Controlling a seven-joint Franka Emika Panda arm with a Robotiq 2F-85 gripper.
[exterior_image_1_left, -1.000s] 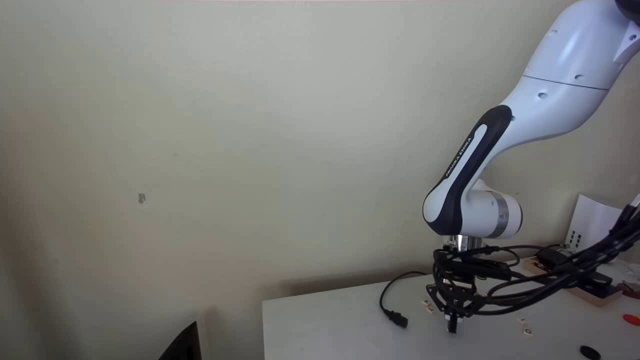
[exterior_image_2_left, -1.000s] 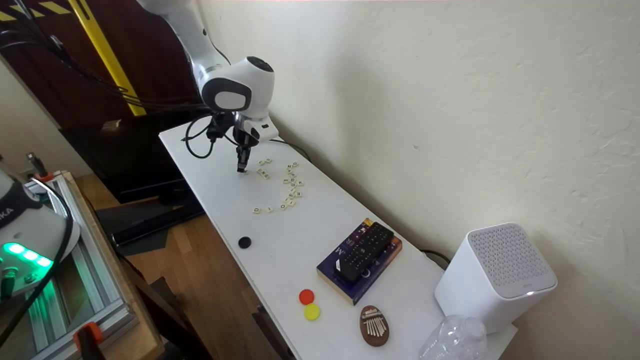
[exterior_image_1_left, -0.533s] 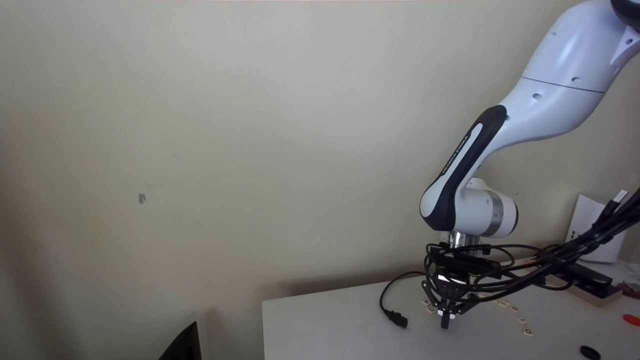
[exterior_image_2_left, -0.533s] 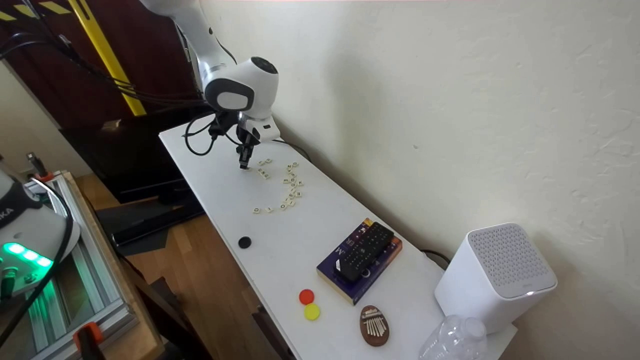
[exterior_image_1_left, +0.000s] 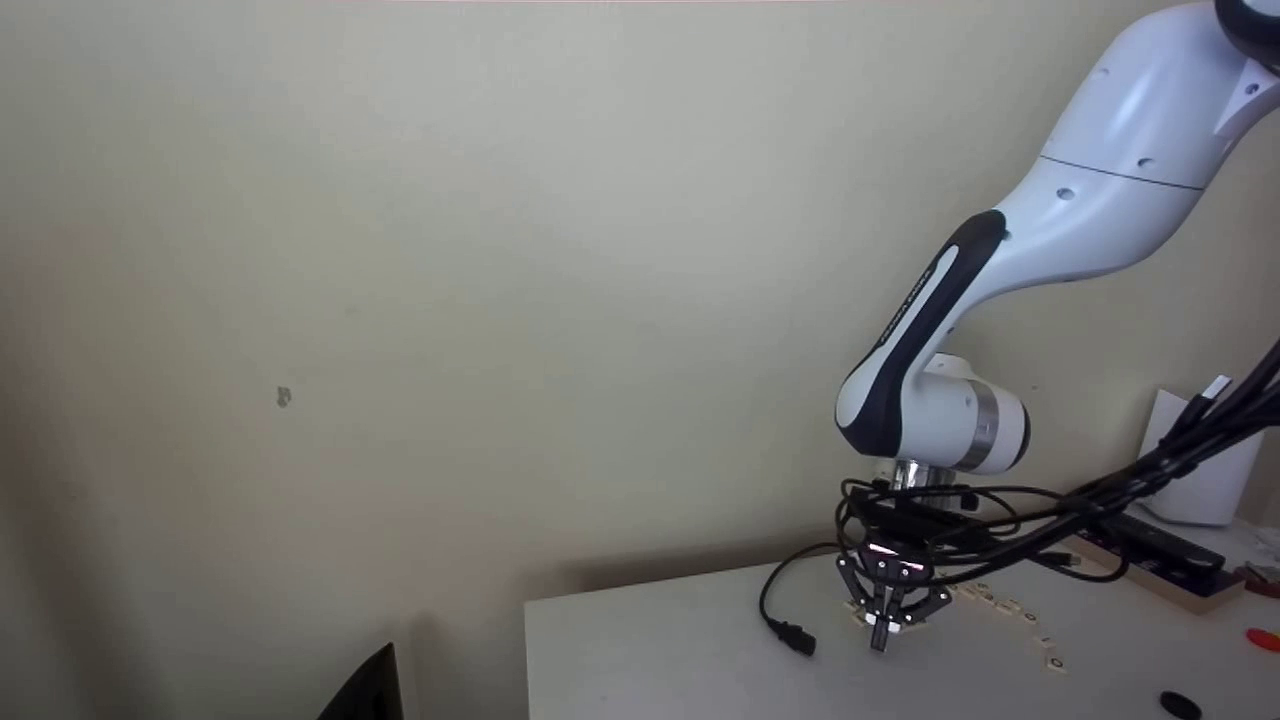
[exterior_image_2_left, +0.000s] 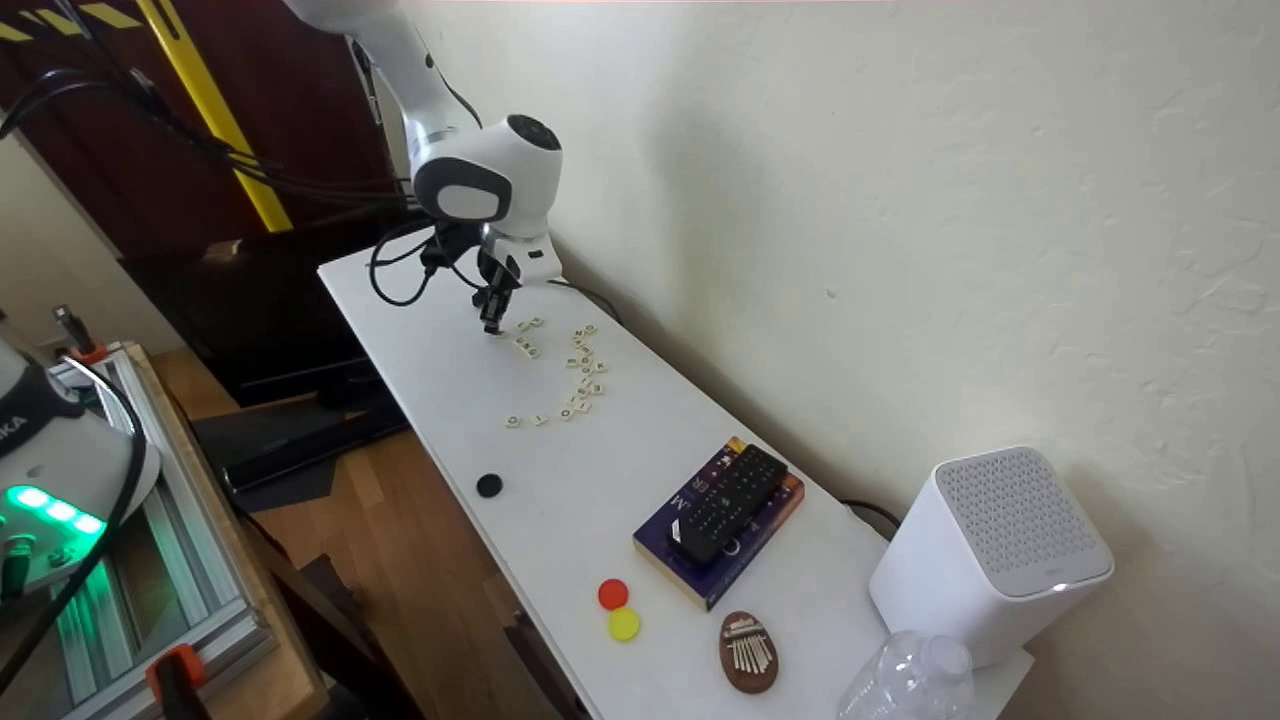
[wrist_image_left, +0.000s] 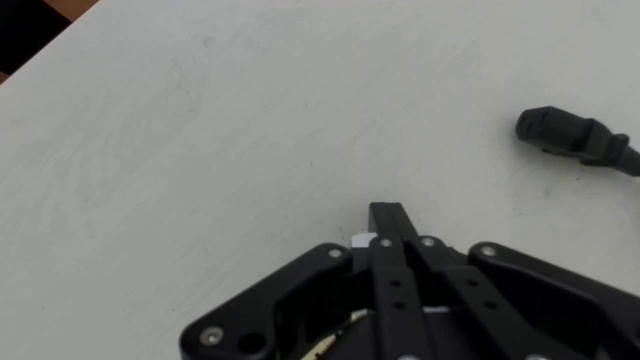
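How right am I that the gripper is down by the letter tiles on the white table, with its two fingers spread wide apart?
One thing is wrong: the fingers are not spread apart; the wrist view shows them shut together, side by side. The gripper is indeed down by the letter tiles on the white table.

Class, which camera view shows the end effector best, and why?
The wrist view: the end effector looms large there, though cropped below, its fingertips visibly together. Both exterior views show it much smaller, pointing down toward the table, with black cables near it.
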